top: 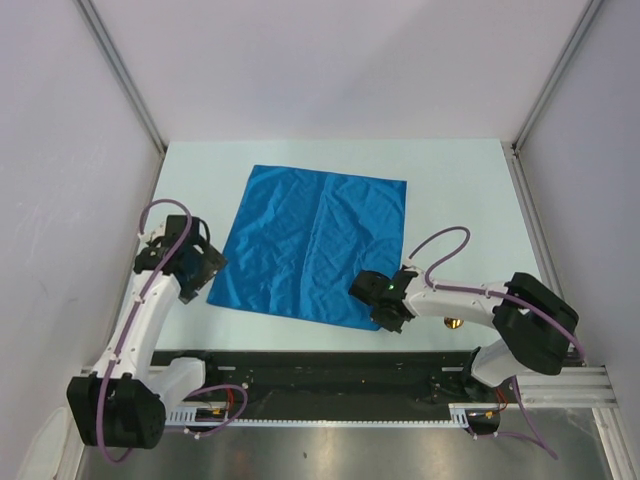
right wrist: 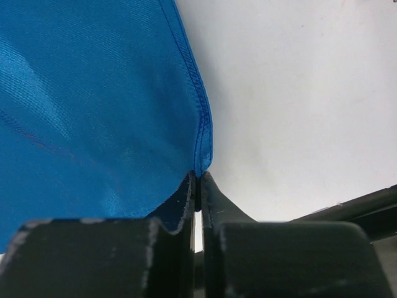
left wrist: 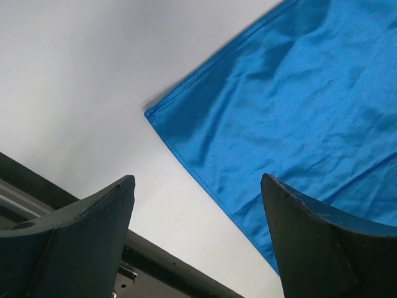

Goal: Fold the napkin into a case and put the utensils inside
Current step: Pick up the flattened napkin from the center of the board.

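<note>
**Near edge.** A black rail (top: 330, 375) runs across the front of the table and carries both arm bases. Purple cables (top: 440, 240) loop off each arm. Just past the rail, a small gold-coloured object (top: 452, 323) shows beside the right arm, which largely hides it. It cannot be identified.

**Right gripper (right wrist: 198, 192): clenched.** Its own wrist view shows the two dark fingers (right wrist: 177, 214) pressed together, with the near right corner of the napkin (top: 310, 245) pinched between their tips. From overhead the gripper body covers that corner, so the contact itself is out of sight there.

**Left gripper (left wrist: 198, 239): released.** Its wrist view shows the fingers (left wrist: 80, 242) standing wide apart, with bare table and the napkin's near edge between them. The napkin's near left corner lies just ahead. From overhead the gripper sits just beside the napkin's left edge, close to that corner. Whether it touches the cloth cannot be told.

**Napkin.** It lies spread out and unfolded in the middle of the table (top: 470, 200), turned slightly askew to the table edges. It is bright blue and roughly square, with a soft sheen and shallow creases running through the centre. Only the wrist views show the fine weave and the narrow stitched hem along its edges.

**Surroundings.** The table top is pale, smooth and matte. White wall panels (top: 330, 60) close in the left, right and far sides, joined by metal corner posts (top: 120, 70).
</note>
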`<state>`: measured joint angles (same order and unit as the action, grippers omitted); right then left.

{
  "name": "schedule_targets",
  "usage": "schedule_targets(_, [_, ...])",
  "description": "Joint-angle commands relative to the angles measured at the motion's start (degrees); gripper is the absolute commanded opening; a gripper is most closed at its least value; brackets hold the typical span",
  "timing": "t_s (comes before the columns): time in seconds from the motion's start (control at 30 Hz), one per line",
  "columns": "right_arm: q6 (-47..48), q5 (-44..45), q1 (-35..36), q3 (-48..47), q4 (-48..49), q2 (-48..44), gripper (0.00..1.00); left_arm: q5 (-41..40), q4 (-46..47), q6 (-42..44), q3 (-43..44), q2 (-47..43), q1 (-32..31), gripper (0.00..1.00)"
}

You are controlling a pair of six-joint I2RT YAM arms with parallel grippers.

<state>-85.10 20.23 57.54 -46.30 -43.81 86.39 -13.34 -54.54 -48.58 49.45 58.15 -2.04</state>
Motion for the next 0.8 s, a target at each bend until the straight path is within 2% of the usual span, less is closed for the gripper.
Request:
schedule_targets(0.0, [-2.79, 0.42, -0.32, 2.54, 2.77, 0.98, 0.00, -0.02, -0.39, 0.15, -0.05, 2.75, 0.37, 0.87])
schedule_targets(0.17, [-0.07, 3.24, -0.32, -0.01, 2.06, -2.36, 0.00, 0.60, -1.60, 0.68, -1.46, 9.25, 0.46, 0.84])
schedule_targets(0.3, [2.13, 2.80, -0.67, 0.16, 4.69, -4.30, 0.00, -1.77, -3.11, -3.00, -2.68, 12.60, 1.78, 0.79])
schedule_targets(0.33, [2.65, 2.45, -0.85, 0.60, 5.48, -4.56, 0.00, -1.08, -2.68, -3.19, -3.04, 12.78, 3.69, 0.75])
schedule_targets(0.4, [4.24, 1.23, -1.90, 1.91, 7.51, -5.70, 0.00, -1.59, -1.18, -3.54, -4.10, 13.47, 5.03, 0.74])
schedule_targets(0.5, [6.43, -0.71, -4.01, 4.55, 10.76, -7.90, 0.00, -3.09, 0.40, -3.10, -4.36, 15.58, 5.38, 0.74])
schedule_targets(0.63, [8.89, -2.30, -6.12, 6.75, 12.96, -9.83, 0.00, -1.35, 5.39, -3.46, -6.03, 19.44, 6.35, 0.63])
schedule_targets(0.77, [9.69, -3.52, -6.65, 8.42, 14.01, -10.71, 0.00, -0.98, 9.01, -3.89, -7.52, 21.83, 6.35, 0.60])
